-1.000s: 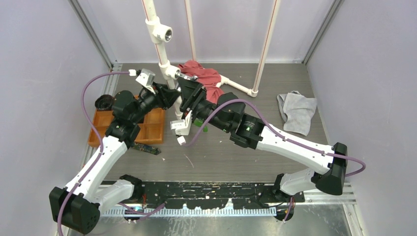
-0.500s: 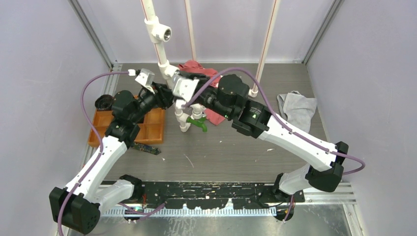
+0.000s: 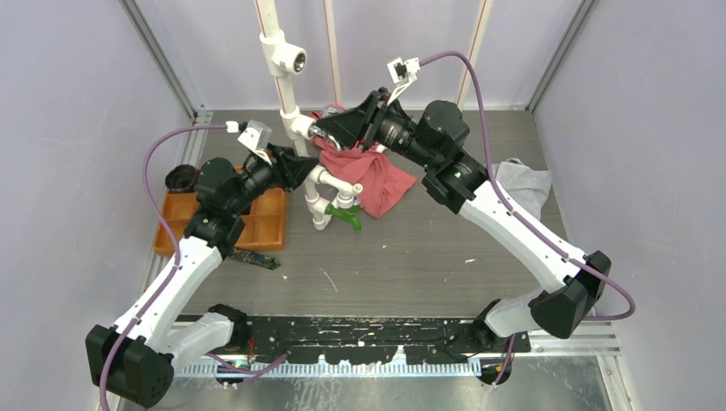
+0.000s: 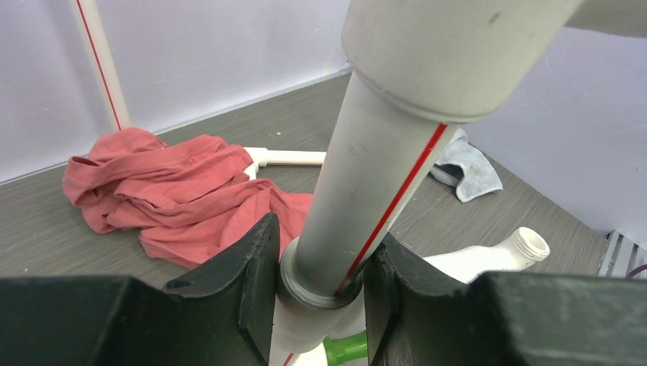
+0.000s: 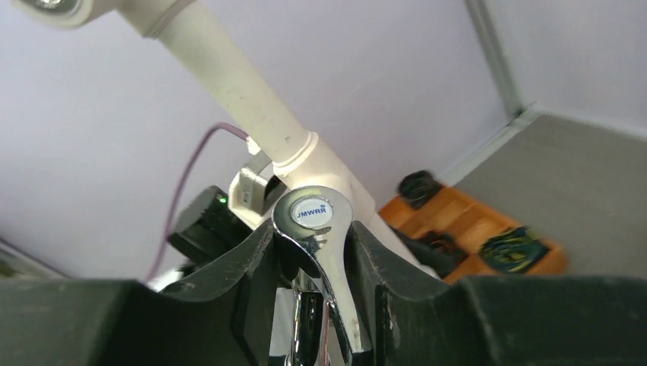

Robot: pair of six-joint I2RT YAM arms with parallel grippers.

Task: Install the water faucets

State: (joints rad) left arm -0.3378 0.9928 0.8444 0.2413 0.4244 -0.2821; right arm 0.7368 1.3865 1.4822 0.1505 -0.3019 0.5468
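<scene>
A white pipe (image 3: pixel 276 34) with a red stripe stands upright and carries tee fittings. My left gripper (image 3: pixel 295 167) is shut on its lower part; in the left wrist view the left gripper (image 4: pixel 320 252) has both black fingers pressed on the pipe (image 4: pixel 366 175). My right gripper (image 3: pixel 340 128) is shut on the silver faucet (image 3: pixel 324 134), held against the pipe's middle tee (image 3: pixel 295 122). In the right wrist view the right gripper (image 5: pixel 313 255) clamps the faucet's shiny handle (image 5: pixel 314 217). A green tap (image 3: pixel 347 218) sits on the lowest fitting and also shows in the left wrist view (image 4: pixel 347 347).
A red cloth (image 3: pixel 377 171) lies behind the pipe and a grey cloth (image 3: pixel 522 193) at the right. An orange tray (image 3: pixel 180 218) sits at the left. The open top tee (image 3: pixel 291 58) is above. More upright pipes (image 3: pixel 471 51) stand at the back wall.
My right gripper has turned far round almost in place, staying on the silver faucet at the middle tee. The left arm has not moved.
</scene>
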